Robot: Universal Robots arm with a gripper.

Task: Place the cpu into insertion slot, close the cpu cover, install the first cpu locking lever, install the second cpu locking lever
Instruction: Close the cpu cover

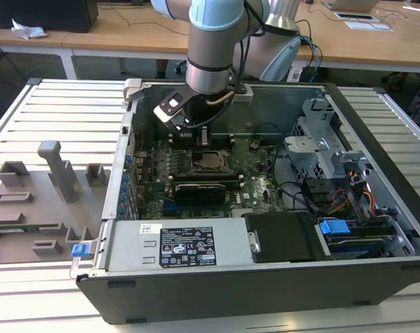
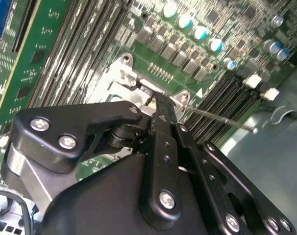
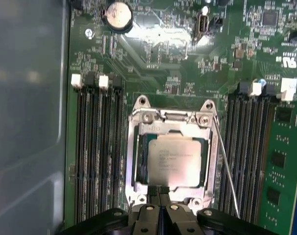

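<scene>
Slatted grey table point(image 1: 64, 104) holds an open computer case point(image 1: 265, 284). Inside, the pincer point(image 3: 159, 191) is pressed together, its tips at the cover point(image 3: 133, 147). Just beyond them the chip point(image 3: 177, 159) lies in its socket point(image 3: 142, 161), with a thin lever point(image 3: 226, 169) alongside.

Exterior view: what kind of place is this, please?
Probably a robotics lab or workshop: an open computer case sits on a slatted table, a robot arm reaches in, and wooden desks stand behind.
</scene>
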